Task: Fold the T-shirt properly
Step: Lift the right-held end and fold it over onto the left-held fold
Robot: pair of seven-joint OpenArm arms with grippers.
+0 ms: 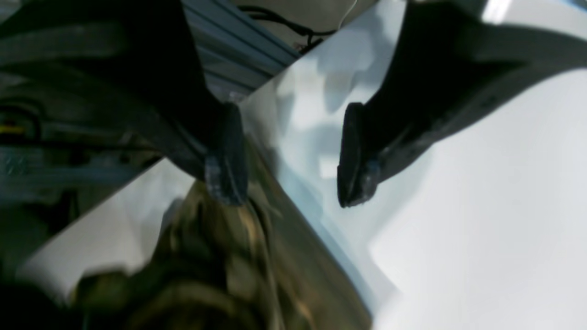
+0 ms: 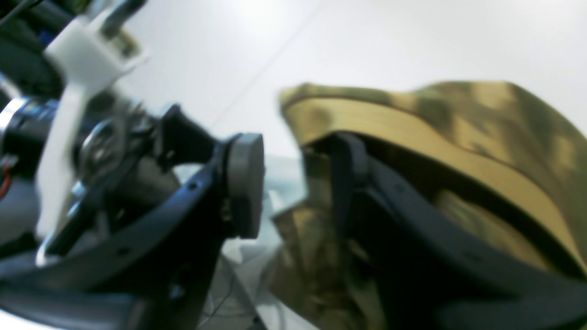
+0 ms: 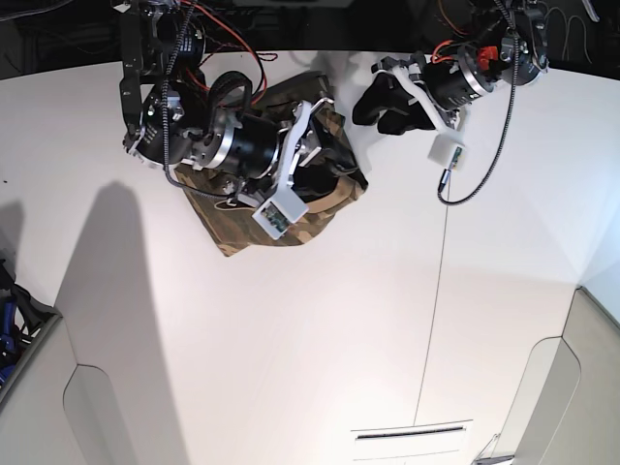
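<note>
Left wrist view: left pincer nearest the lens, two dark fingers well apart, nothing between them. One fingertip over the edge of the T-shirt, contact not resolvable through blur; other fingertip over bare white counter. Camouflage cloth bunched low in frame, lying on the counter.

Right wrist view: right pincer close up, jaws parted. Round grey pad on one side clear of cloth; other finger tucked under a raised fold of the T-shirt, tan ribbed collar band draped over it. Cloth hooked on that finger rather than pinched; no clamp visible.

Base view: T-shirt in a crumpled heap at the far side of the counter, partly under the right arm. Right pincer buried in the heap. Left pincer just beside the heap's edge, apart from it.

Handling, as judgement: light, soft, limp; no shape of its own, sags and drags when lifted, likely to slip off a single finger. Layers prone to being pinched together. Best holds: collar band or shoulder seams, or a hem corner, one per pincer, for spreading flat before any fold.
</note>
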